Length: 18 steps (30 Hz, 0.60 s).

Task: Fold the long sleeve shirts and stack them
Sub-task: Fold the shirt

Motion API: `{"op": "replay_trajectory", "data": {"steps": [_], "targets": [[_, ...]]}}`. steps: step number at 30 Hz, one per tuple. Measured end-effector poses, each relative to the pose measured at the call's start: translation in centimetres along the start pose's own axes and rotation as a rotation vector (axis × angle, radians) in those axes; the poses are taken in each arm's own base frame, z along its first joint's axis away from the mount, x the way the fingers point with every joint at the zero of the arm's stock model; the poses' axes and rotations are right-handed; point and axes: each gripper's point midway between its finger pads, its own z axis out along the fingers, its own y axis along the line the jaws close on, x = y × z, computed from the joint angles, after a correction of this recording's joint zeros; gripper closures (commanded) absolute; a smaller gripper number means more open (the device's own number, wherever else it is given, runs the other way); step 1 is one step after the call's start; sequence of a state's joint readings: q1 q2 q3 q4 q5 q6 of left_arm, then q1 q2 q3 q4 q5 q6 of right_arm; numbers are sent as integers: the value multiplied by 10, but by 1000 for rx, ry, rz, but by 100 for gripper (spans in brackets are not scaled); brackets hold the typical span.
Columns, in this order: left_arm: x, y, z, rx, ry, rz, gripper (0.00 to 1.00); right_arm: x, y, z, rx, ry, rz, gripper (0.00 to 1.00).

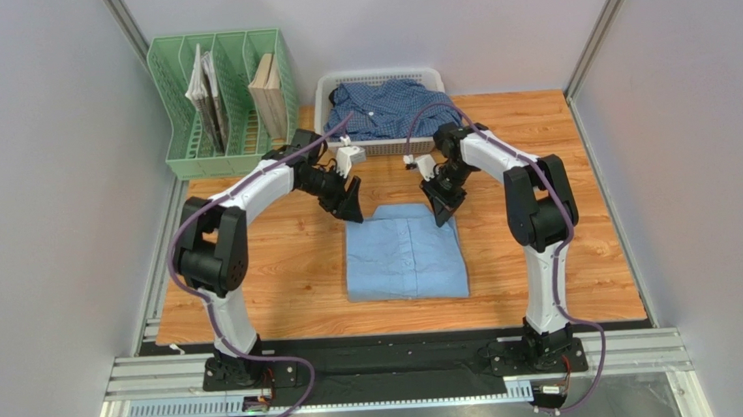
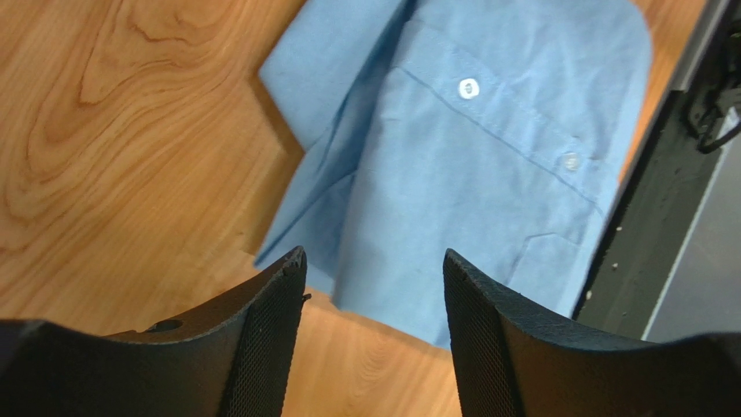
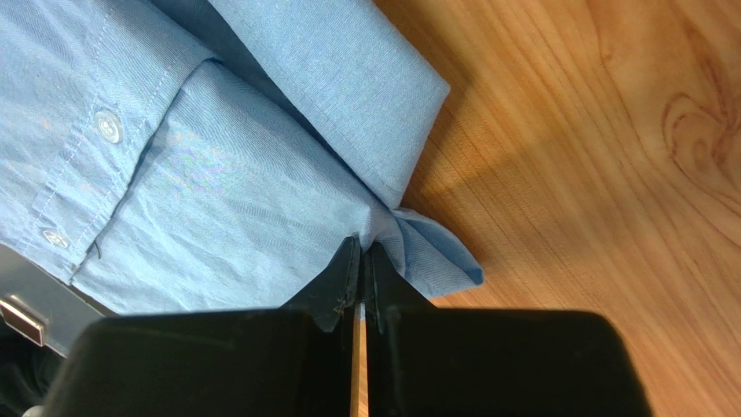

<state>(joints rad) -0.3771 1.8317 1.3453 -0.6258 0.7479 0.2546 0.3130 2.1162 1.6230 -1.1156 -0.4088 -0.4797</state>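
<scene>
The light sky-blue shirt (image 1: pixel 405 252) lies folded into a rectangle in the middle of the wooden table, buttons up (image 2: pixel 487 148) (image 3: pixel 217 174). The darker checked shirt (image 1: pixel 388 109) sits crumpled in the white basket (image 1: pixel 384 151) at the back. My left gripper (image 1: pixel 350 206) (image 2: pixel 374 269) hangs open just above the folded shirt's far left corner, with nothing between its fingers. At the far right corner my right gripper (image 1: pixel 441 209) (image 3: pixel 362 248) is shut on the light shirt's edge, and a small fold of cloth bunches at its tips.
A green file rack (image 1: pixel 224 103) holding books stands at the back left. Grey walls close in both sides. Black arm bases and a metal rail (image 1: pixel 396 364) run along the near edge of the table (image 1: pixel 282 274).
</scene>
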Motion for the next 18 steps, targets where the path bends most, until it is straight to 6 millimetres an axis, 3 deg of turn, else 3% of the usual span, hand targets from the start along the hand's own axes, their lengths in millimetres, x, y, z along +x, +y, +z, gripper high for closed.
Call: {"op": "replay_trajectory", "data": {"steps": [2, 3, 5, 7, 11, 15, 18], "targets": [[4, 11, 10, 0, 33, -9, 48, 1, 0, 2, -6, -1, -3, 99], [10, 15, 14, 2, 55, -19, 58, 2, 1, 5, -11, -2, -6, 99], [22, 16, 20, 16, 95, -43, 69, 6, 2, 10, -21, 3, -5, 99], [31, 13, 22, 36, 127, -59, 75, 11, 5, 14, -40, 11, 0, 99], [40, -2, 24, 79, 147, -60, 99, 22, 18, 16, -69, 4, -4, 99], [60, -23, 19, 121, 167, -90, 100, 46, 43, 17, -118, 23, -7, 95], [70, -35, 15, 147, 176, -116, 100, 52, 54, 10, -124, 27, -17, 77]]}}
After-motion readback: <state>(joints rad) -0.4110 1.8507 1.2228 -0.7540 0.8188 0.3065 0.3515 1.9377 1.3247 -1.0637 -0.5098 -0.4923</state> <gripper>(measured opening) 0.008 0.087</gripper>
